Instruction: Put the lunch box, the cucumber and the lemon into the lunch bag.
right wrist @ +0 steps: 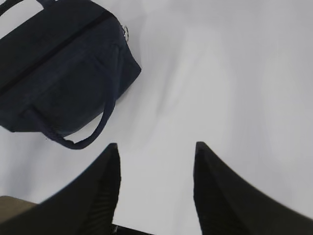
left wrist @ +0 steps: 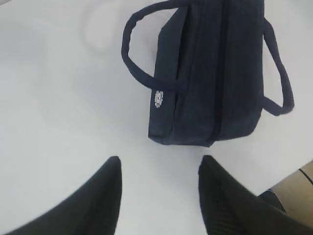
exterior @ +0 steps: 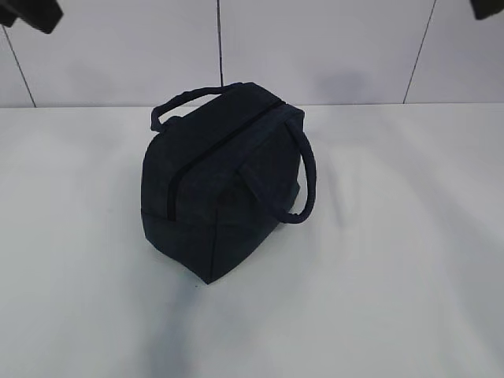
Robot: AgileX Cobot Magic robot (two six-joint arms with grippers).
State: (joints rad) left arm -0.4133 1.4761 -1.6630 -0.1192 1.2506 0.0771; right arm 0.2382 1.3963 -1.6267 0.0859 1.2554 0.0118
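Left gripper raised off the counter, fingers spread, holding nothing. Ahead and slightly right of it: lunch bag, zipper closed, long axis running away from those fingers. Right gripper likewise raised, fingers spread and empty, bag up and to its left. Neither arm clearly nearer. Count: one bag, two loop handles; no lunch box, cucumber or lemon in view.
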